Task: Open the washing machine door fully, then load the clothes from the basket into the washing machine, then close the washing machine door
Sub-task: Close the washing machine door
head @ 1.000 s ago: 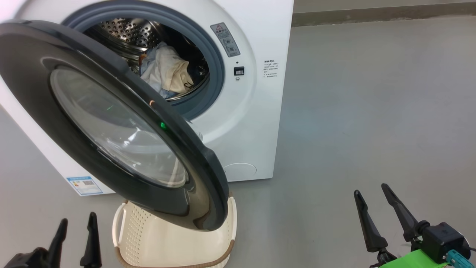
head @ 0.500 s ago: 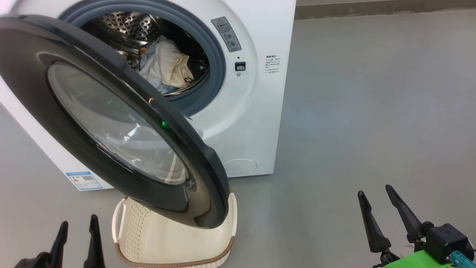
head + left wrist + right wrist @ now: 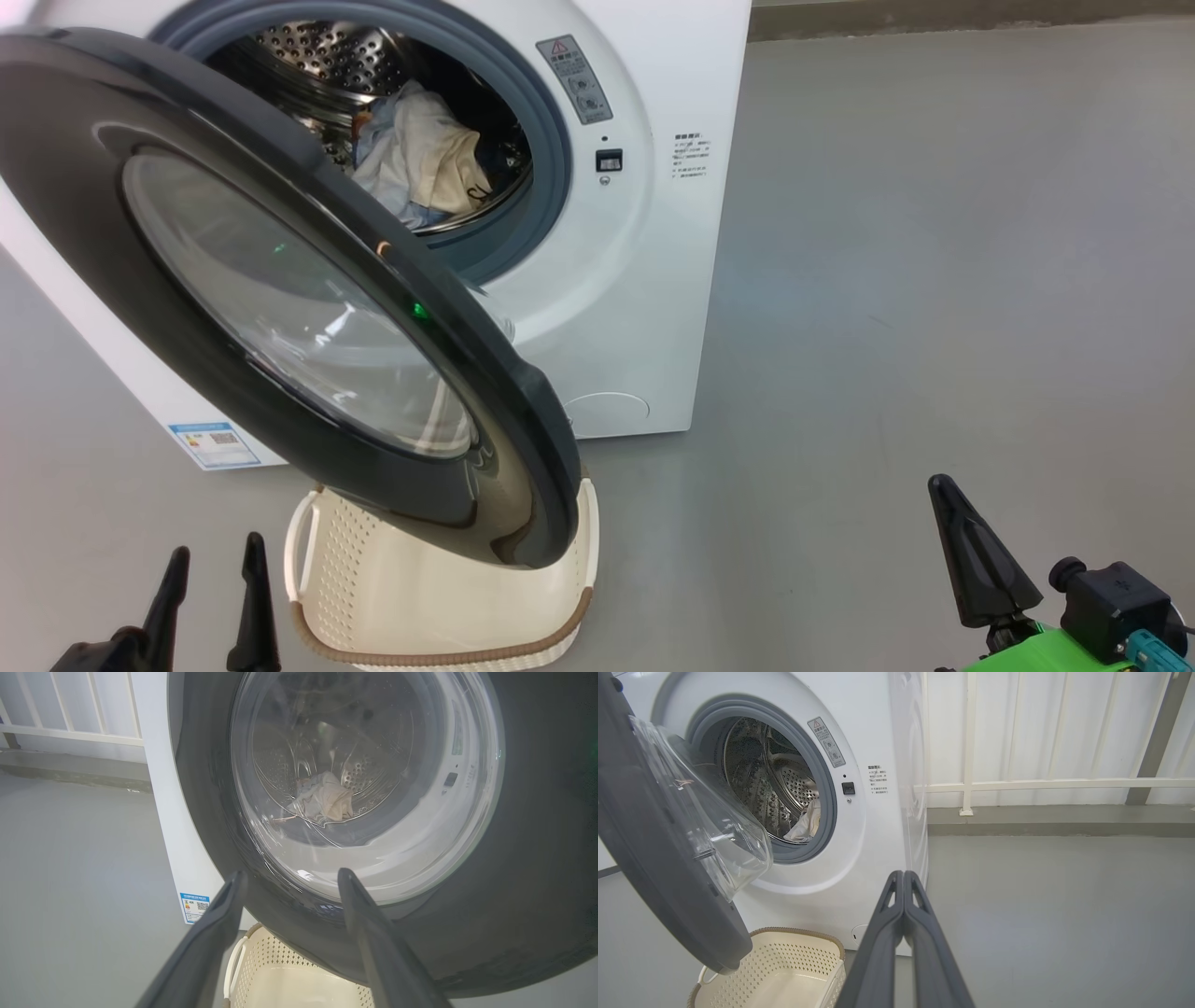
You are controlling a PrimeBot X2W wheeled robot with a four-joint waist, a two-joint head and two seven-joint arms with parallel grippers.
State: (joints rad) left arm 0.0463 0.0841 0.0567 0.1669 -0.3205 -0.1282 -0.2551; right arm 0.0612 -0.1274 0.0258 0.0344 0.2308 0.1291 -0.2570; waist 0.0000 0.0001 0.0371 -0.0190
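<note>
Where a moment ago its two fingers stood apart, the right end effector now has them pressed flat together on nothing. It sits low at the right over the bare floor, well apart from the machine.

- Left end effector: fingers spread, empty, low at the left. In its wrist view it points at the door's glass.
- Basket: on the floor, just right of the left end effector and partly under the door's lower edge. The part of its inside that shows is bare.
- Door: swung out on the left side of the opening, unlatched, its rim hanging over the basket.
- Clothes: a cream and light blue bundle lying in the drum.
- Washer: opening clear, nothing draped over the gasket.

Reading: loading looks done and only the closing remains. The shut fingers probably serve as a blunt pusher against the door, and neither end effector touches it yet.
</note>
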